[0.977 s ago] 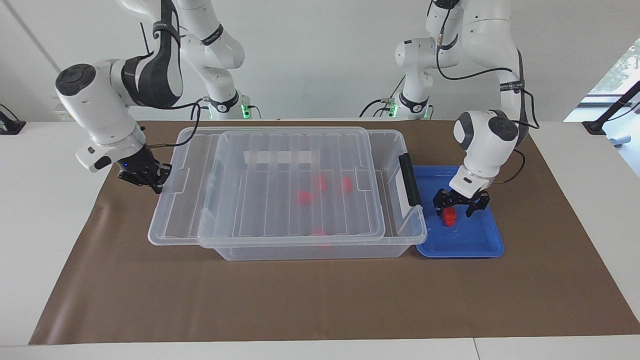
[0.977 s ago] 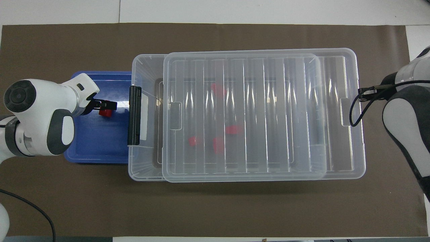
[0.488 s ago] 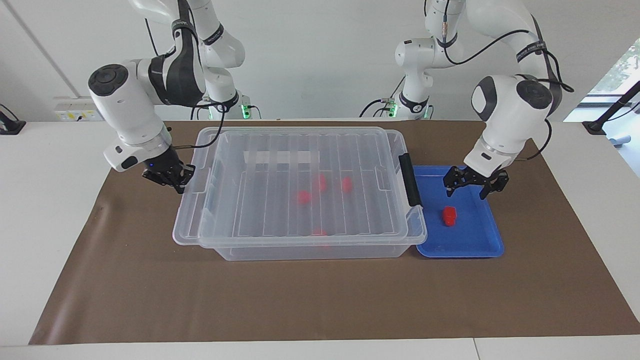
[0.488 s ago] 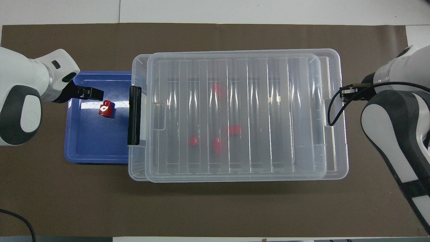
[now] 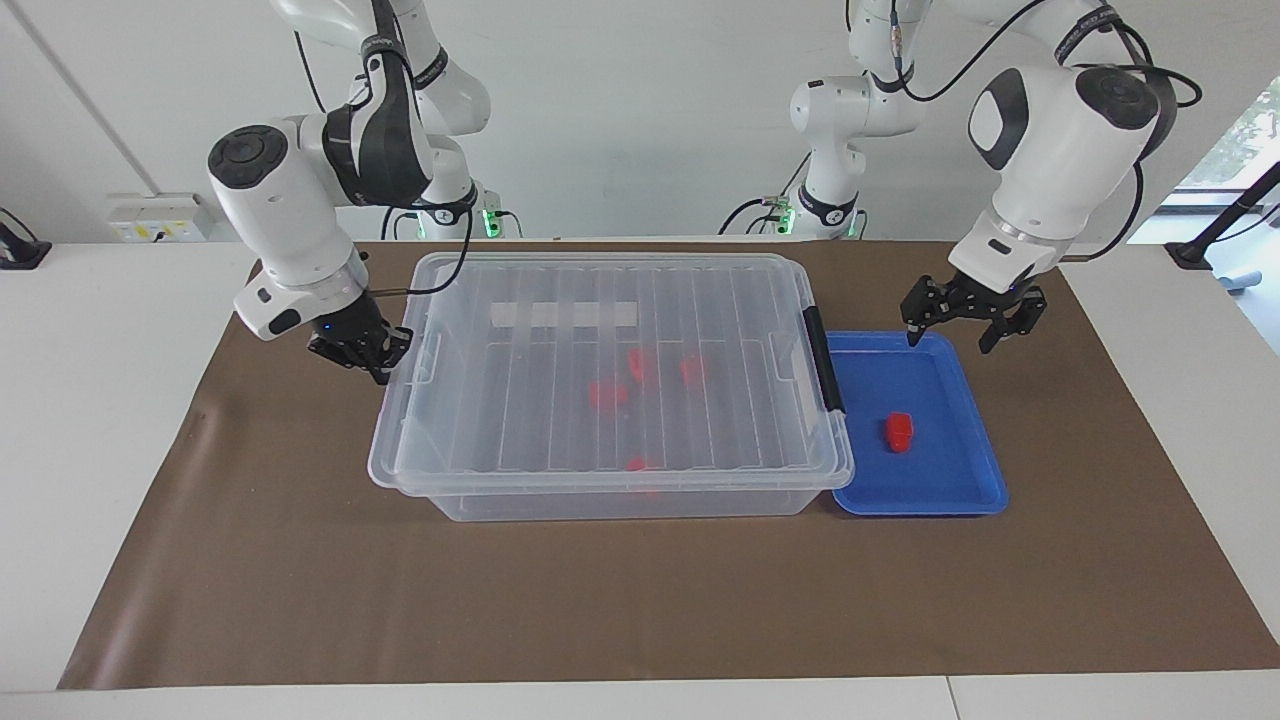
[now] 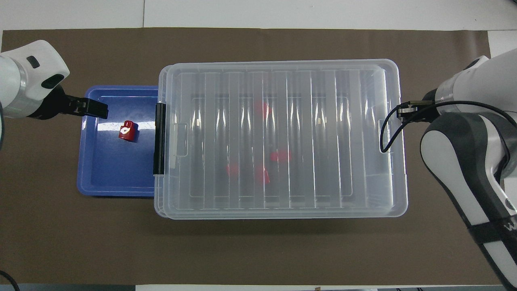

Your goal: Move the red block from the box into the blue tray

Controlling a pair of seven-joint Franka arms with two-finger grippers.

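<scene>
Began at the robots' edge of the white counter [image 5: 100, 400], spread with a matte brown paper mat [image 5: 600, 600]. Found the right gripper [image 5: 368, 362] low at the end of the ribbed transparent lid [image 5: 500, 420], at the right arm's end of the large clear plastic box [image 5: 600, 505], against the lid's rim; could not tell whether it was clamped or loose. Saw the left gripper [image 5: 958, 335] up in the air over the edge of the shallow bright blue plastic tray [image 5: 960, 495], its black fingers [image 6: 95, 109] spread wide and holding nothing.

Saw the lid lying flat and square on the box, its long moulded ribs running across and glinting. Made out a white strip [image 5: 560, 315] through the plastic on the side nearer the robots. Noted a black bar-shaped latch [image 5: 825, 360] on the box end toward the left arm, just beside the tray. Counted four small red blocks [image 5: 640, 362] inside the box, blurred to soft smudges by the lid: three clustered nearer the robots, one farther out.

Found the tiny bright red plastic block [image 5: 898, 431] resting on the tray's smooth floor, apart from the raised rim and rounded corners, roughly midway along the tray, closer to the latch than to the tray's outer end, and well below the open fingers. Caught a small white mark on its top face in the overhead view. Saw only bare brown mat out to the counter's farthest edge.
</scene>
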